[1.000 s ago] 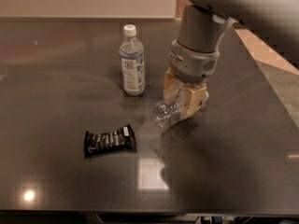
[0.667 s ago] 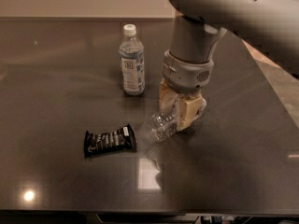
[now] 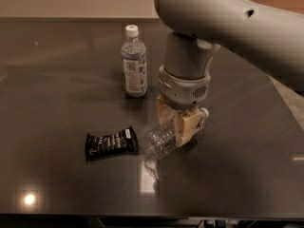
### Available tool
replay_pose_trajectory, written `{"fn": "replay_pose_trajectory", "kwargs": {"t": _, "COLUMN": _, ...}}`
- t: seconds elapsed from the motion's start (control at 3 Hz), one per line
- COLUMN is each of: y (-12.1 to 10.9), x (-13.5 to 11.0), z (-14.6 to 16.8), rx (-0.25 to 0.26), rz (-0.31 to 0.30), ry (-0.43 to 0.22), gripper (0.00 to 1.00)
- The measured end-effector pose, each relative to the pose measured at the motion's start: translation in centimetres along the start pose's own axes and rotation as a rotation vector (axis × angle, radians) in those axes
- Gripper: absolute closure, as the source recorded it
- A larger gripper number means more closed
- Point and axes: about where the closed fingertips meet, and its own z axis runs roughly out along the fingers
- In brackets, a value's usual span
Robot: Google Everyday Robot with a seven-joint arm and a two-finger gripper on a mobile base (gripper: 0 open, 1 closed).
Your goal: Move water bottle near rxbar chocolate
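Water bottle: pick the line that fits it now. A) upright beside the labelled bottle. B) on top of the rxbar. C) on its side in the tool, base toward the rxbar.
C: the water bottle lies sideways, in the opening tool just right of the rxbar, base end nearest the bar.

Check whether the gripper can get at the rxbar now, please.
Probably yes, as its hold is coming free: the gripper is opening around the water bottle, which lies close beside the rxbar. Nothing shows between them, and the other bottle stands farther back, off that path.
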Motion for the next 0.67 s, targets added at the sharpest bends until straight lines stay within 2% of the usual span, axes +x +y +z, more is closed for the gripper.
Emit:
{"fn": "replay_pose_trajectory", "kwargs": {"t": 0.33, "y": -0.06, "x": -1.13, "z": 0.50, "rx": -0.003, "rz": 0.008, "ry": -0.013, "gripper": 0.19}}
{"fn": "replay_pose_trajectory", "kwargs": {"t": 0.67, "y": -0.15, "x": -1.85, "z": 0.77, "rx": -0.005, "rz": 0.020, "ry": -0.027, "gripper": 0.00}}
